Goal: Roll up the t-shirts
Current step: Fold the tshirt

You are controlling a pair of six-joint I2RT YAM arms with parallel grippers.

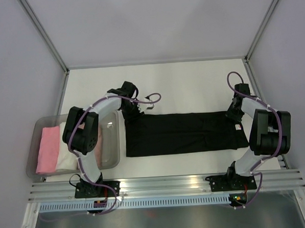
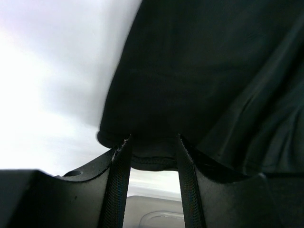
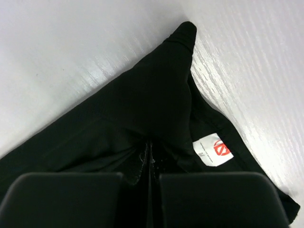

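Note:
A black t-shirt (image 1: 184, 134), folded into a long strip, lies flat across the middle of the table. My left gripper (image 1: 132, 113) is at its far left corner. In the left wrist view its jaws (image 2: 152, 140) stand apart, with the shirt's stitched hem (image 2: 152, 159) lying across the fingertips. My right gripper (image 1: 234, 115) is at the shirt's right end. It (image 3: 149, 147) is shut on a pinch of black cloth beside the pale neck label (image 3: 212, 151). A pink shirt (image 1: 48, 147) and a white one (image 1: 68, 160) lie in the tub.
A clear plastic tub (image 1: 111, 164) stands at the left edge of the table, beside the left arm; it also shows in the left wrist view (image 2: 156, 213). Grey walls with metal posts close in the table on three sides. A metal rail (image 1: 166, 184) runs along the near edge.

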